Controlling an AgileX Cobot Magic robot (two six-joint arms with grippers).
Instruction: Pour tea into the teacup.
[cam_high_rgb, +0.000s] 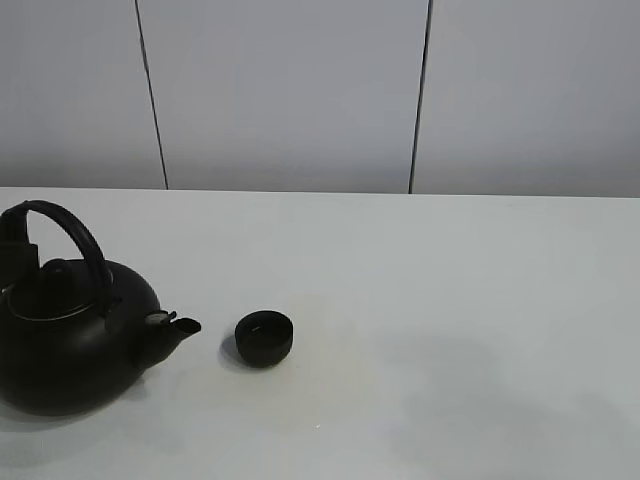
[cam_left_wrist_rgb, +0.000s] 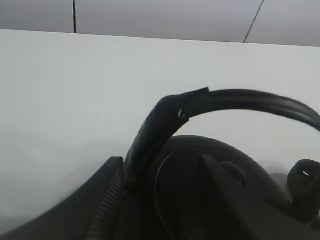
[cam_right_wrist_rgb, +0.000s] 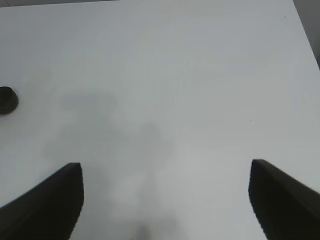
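The big round black kettle (cam_high_rgb: 70, 345) stands on the white table at the far left, its short spout (cam_high_rgb: 178, 325) aimed at the teacup (cam_high_rgb: 264, 338). That small matte black cup sits upright a short gap to the spout's right. My left gripper (cam_high_rgb: 14, 252) is part open at the rear end of the arched handle (cam_left_wrist_rgb: 240, 100); in the left wrist view, dark fingers (cam_left_wrist_rgb: 105, 200) flank the handle's base over the lid. My right gripper (cam_right_wrist_rgb: 165, 200) hangs open over bare table, with the teacup (cam_right_wrist_rgb: 7, 100) far off at that view's edge.
The white table (cam_high_rgb: 450, 330) runs wide to the right of the cup. A grey panelled wall (cam_high_rgb: 290, 90) stands behind the table's far edge.
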